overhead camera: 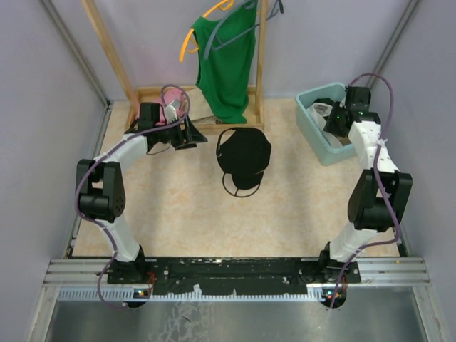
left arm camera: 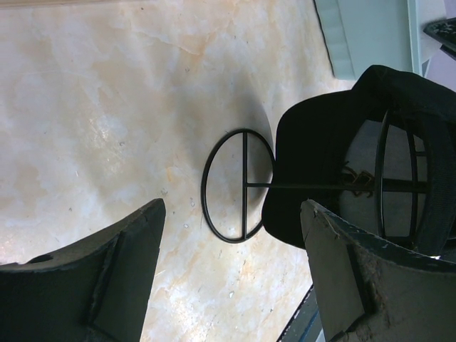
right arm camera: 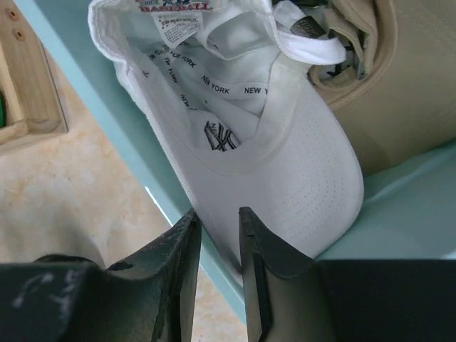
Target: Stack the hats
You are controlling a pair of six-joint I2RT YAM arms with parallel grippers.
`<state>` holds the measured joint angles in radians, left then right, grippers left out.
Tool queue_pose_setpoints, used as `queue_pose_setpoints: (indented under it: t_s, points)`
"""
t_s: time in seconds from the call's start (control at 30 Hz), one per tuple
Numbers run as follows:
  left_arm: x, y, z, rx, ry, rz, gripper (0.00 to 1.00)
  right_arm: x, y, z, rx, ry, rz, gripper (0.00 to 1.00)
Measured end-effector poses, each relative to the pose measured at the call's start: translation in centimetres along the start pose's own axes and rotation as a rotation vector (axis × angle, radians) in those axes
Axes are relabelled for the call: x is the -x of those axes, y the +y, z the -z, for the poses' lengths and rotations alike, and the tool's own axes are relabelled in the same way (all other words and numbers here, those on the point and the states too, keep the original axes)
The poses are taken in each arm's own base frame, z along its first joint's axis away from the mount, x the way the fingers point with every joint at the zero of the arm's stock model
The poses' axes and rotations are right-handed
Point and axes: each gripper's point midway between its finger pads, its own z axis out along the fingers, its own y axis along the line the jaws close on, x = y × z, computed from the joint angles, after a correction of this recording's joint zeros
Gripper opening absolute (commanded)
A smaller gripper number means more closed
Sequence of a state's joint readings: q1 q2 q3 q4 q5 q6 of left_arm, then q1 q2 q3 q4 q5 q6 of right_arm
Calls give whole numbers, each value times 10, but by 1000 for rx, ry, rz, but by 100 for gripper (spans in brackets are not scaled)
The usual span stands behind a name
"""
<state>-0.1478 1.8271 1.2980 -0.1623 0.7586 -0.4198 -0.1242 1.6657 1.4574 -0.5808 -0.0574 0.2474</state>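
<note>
On the table (overhead camera: 178, 206), the bin (overhead camera: 311, 127) sits at the far right and holds the loose hats. At the table's centre a black hat (overhead camera: 244, 149) sits on a wire stand (left arm camera: 239, 185), which looks like the base of the stack.

The white hat (right arm camera: 285, 178) lies upside down in the bin, with its lining and label showing and its brim lying inside along the near wall. A tan hat (right arm camera: 406, 92) is tucked behind it, touching its crown.

These hats should be light. The crowns are soft cloth that would fold under a pinch, while the curved brims are stiff enough to carry the rest of the hat. The brim's front edge is the best place to take hold: gripped there, the crown should hang open, ready to drop over the black hat. The cloth is not slippery, but a grip that catches only the brim's edge could let the hat swing or peel free.

The right end effector (right arm camera: 217, 216) is at that brim. Its fingers are drawn close, with a slim gap holding the brim's edge just above the bin wall. I cannot tell whether they have bitten yet.

The left end effector (left arm camera: 233, 205) hangs with its fingers spread wide and holds nothing. It faces the stand from the side, near the stand but apart from it.
</note>
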Motion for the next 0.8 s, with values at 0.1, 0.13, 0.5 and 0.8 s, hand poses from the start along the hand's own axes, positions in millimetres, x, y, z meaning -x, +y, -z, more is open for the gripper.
queue_pose_setpoints:
  t_s: [0.1, 0.13, 0.5, 0.8]
  points:
    - [2, -1, 1, 3, -1, -1, 82, -5, 4, -15, 18, 24, -9, 13]
    - [4, -1, 2, 3, -4, -2, 83, -8, 6, -17, 26, 33, -9, 8]
    - [72, -54, 22, -60, -125, -66, 84, 59, 23, 15, 64, -87, -37, 0]
    - [122, -149, 64, -277, -262, -41, 87, 136, 54, 100, 224, -325, -145, 0]
